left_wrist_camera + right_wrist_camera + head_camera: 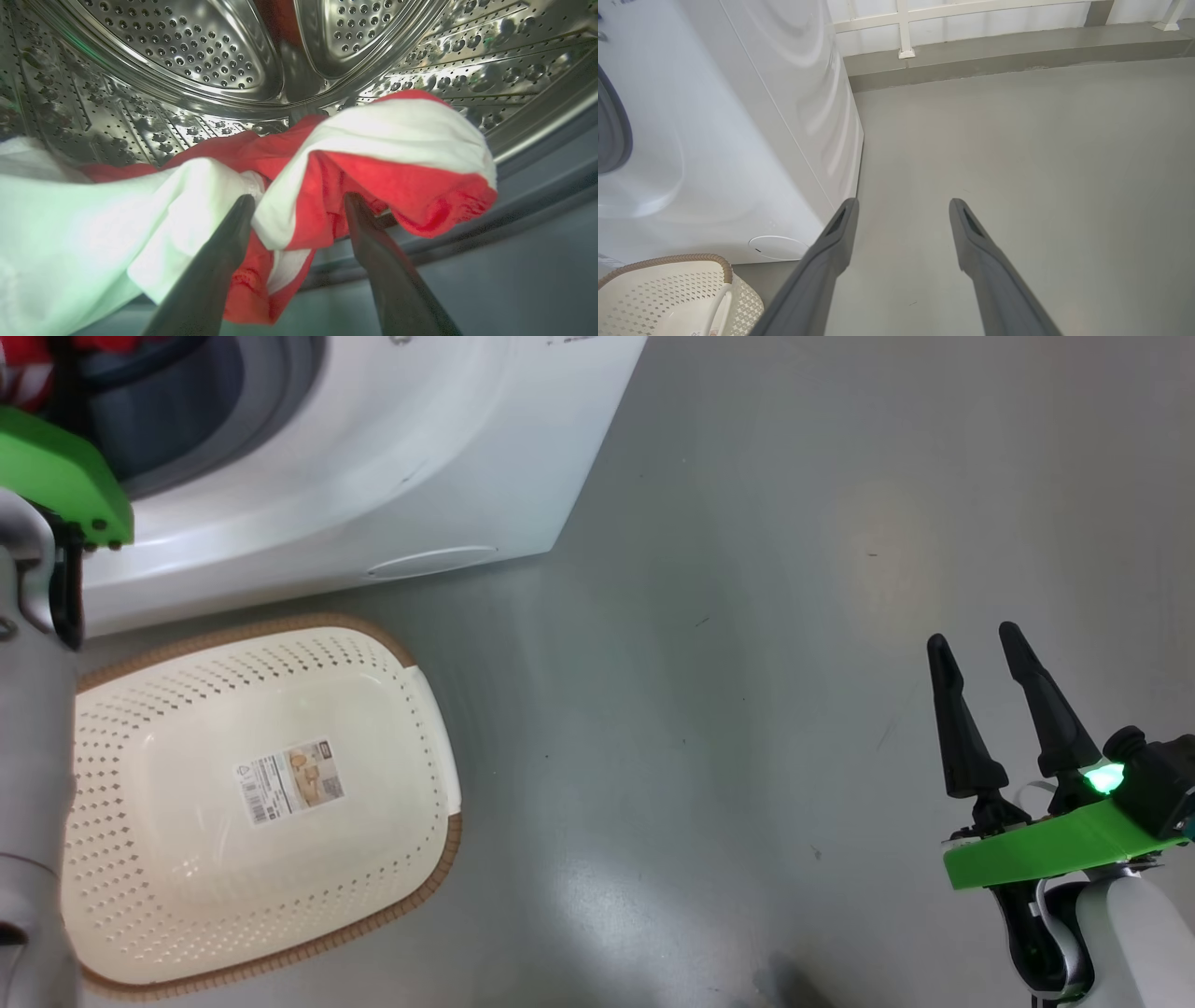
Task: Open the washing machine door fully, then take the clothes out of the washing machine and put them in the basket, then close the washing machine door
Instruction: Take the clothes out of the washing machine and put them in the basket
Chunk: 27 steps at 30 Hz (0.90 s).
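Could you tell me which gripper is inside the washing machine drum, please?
The left gripper: its open jaws meet the red-and-white clothes in the steel drum; the right gripper hangs open above the grey floor.

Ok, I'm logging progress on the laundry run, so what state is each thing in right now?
Washing machine: front open.
Clothes: red and white, heaped in the drum.
Basket: on the floor, empty but for its label.
Left pincer: open, fingers either side of a cloth fold.
Right pincer: open, empty, above the floor.
Flap: shut.
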{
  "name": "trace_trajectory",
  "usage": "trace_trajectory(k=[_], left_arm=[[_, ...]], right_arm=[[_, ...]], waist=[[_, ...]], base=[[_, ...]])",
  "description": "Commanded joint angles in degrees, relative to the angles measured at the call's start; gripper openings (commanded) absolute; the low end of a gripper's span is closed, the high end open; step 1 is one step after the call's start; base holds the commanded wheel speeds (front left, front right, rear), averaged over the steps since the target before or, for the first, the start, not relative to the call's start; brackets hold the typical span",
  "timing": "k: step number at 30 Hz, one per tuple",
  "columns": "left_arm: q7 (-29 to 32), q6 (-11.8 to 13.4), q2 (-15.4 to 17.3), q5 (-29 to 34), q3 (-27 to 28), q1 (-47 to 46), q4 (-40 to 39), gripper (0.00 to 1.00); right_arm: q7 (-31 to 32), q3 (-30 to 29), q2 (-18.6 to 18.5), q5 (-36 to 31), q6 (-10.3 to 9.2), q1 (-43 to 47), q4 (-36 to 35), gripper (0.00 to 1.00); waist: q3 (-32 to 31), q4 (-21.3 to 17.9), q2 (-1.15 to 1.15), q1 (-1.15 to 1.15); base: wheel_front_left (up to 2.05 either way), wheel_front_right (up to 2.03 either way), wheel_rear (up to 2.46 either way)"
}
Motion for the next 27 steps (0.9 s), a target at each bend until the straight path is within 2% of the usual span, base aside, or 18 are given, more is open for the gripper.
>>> trace_trajectory(k=[1,2,3,5,15,27], left_arm=[[-0.28,0.32,2.84,0.04,0.39,-1.13,-0.76,1.00],[-0.28,0.28,2.86,-0.06,0.41,-1.34,-0.97,0.94],[-0.28,0.23,2.82,-0.22,0.48,-1.49,-1.23,0.47],[-0.28,0.01,2.59,-0.33,0.37,-1.53,-1.87,0.00],[-0.28,-0.62,0.66,-2.08,1.80,2.16,-7.64,0.00],[-0.28,-1.42,-3.59,-3.68,8.68,17.37,-25.42,0.00]], right_arm=[[-0.37,1.07,-0.92,0.68,0.36,-0.42,-1.37,1.00],[-0.37,1.04,-0.93,0.67,0.36,-0.56,-1.35,1.00],[-0.37,1.03,-0.89,0.63,0.36,-0.73,-1.32,1.00],[-0.37,1.07,-0.78,0.52,0.36,-0.94,-1.32,1.00],[-0.37,1.38,-0.76,0.29,0.36,-0.67,-1.05,1.00],[-0.37,0.31,-1.16,-0.16,0.36,1.98,-0.44,1.00]], waist=[[0.28,0.05,0.00,0.00],[0.38,0.14,0.00,0.00],[0.42,0.25,0.00,0.00],[0.40,0.46,0.00,0.00],[-1.79,1.57,0.00,0.00],[-7.72,3.92,0.00,0.00]], base=[[0.00,0.00,0.00],[0.00,0.00,0.00],[0.00,0.00,0.00],[0.00,0.00,0.00],[0.00,0.00,0.00],[0.00,0.00,0.00]])
